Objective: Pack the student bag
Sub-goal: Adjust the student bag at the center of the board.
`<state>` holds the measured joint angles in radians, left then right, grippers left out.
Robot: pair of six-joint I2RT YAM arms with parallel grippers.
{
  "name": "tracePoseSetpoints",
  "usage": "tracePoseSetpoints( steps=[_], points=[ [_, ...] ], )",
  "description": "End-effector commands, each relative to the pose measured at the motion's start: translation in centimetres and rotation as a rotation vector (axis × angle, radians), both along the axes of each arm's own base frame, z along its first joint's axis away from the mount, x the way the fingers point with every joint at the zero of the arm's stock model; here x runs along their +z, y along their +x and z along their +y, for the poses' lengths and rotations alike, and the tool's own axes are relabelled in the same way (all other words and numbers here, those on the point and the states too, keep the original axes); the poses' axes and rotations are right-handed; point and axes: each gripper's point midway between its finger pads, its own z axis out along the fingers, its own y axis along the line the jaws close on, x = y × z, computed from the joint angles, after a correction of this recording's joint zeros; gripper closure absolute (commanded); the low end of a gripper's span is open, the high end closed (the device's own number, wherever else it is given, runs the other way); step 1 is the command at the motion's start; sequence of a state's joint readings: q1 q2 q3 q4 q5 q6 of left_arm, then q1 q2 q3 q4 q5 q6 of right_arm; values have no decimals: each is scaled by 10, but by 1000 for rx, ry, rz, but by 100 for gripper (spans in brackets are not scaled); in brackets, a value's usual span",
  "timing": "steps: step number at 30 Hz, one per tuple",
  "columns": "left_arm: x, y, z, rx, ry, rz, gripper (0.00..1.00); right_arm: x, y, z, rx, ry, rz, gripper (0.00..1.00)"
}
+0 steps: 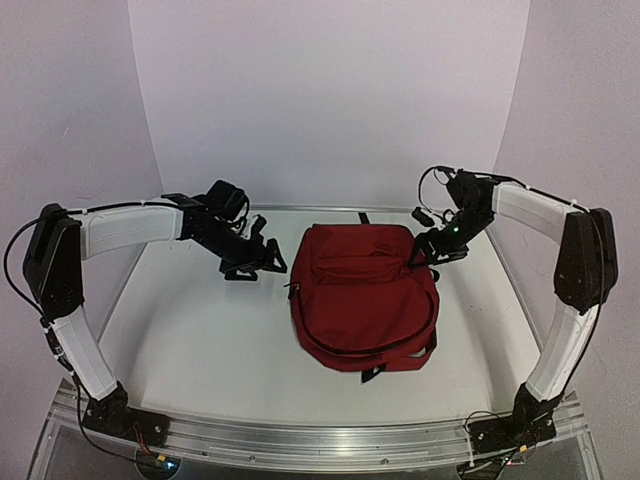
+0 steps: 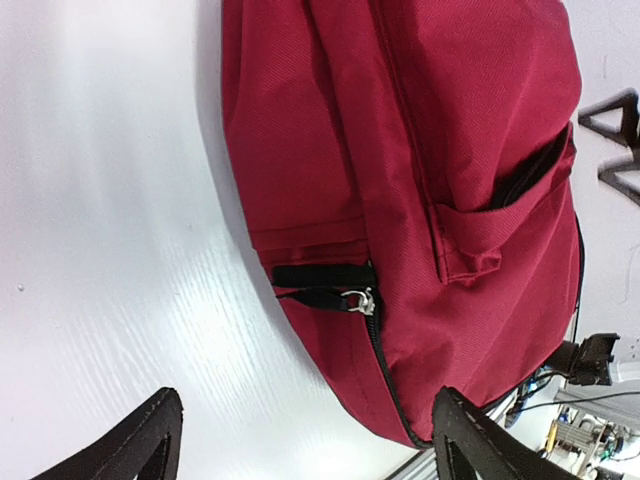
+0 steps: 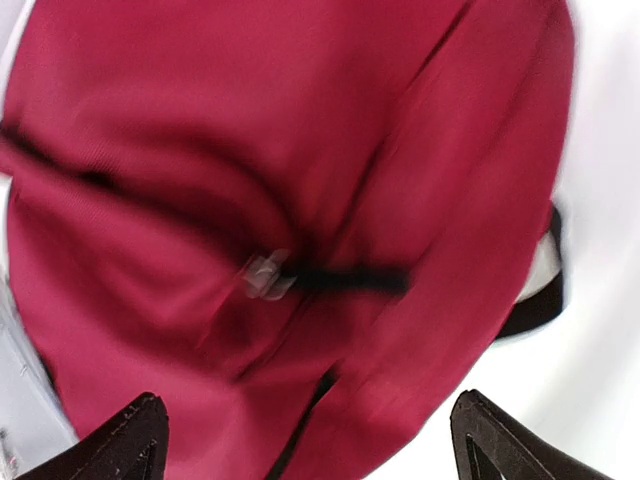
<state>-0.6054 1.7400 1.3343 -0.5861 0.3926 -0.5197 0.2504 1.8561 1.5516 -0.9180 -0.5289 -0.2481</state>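
While the student bag [image 1: 362, 295] lies flat at the centre of the white table [image 1: 200, 340], two robot arms flank it. The left gripper [image 1: 255, 262] hangs at about ten o'clock from the bag, near its upper left corner but apart from the fabric, with its jaws spread wide and nothing between them. The right gripper [image 1: 432, 252] sits at about two o'clock, close over the upper right corner. Its jaws also stand wide apart and grasp nothing, though from above it cannot be told whether a finger brushes the cloth.

Seen from the left wrist, a silver zipper pull [image 2: 358, 300] with a black tab rests on the bag's side seam, and a slanted side pocket [image 2: 500, 220] shows towards three o'clock. The right wrist view is blurred: dark red fabric fills nearly all of it, with a pale pull and black tab near the middle and a black strap [image 3: 540, 300] at the three o'clock edge. From overhead, a black strap end [image 1: 375, 372] pokes out at the bag's six o'clock side.
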Motion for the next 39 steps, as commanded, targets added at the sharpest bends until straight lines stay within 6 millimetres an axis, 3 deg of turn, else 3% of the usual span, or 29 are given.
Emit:
tracePoseSetpoints(
  steps=[1,6,9,11,18,22,26,32,34,39],
  points=[
    [-10,16,-18,52,-80,26,7,-9,-36,3,40,45,129,2],
    [-27,34,-48,83,-212,97,7,-51,-36,13,63,73,253,2],
    [-38,39,-61,86,-263,128,17,-61,-31,28,79,117,283,7],
    [-38,38,-65,82,-272,129,25,-57,-33,47,117,148,278,10],
    [-36,7,-38,118,-232,128,44,-53,-61,126,266,181,230,11],
    [-42,-17,-18,141,-189,171,47,-51,-66,143,263,205,237,11],
    [-35,-26,-3,166,-163,155,42,-47,-72,135,260,183,217,8],
    [-4,-22,10,164,-83,100,15,-16,-54,92,207,131,91,2],
    [14,-16,16,158,-69,78,3,11,-39,68,172,137,40,2],
    [64,13,51,207,-37,38,0,77,-6,19,84,96,-158,2]
  ],
)
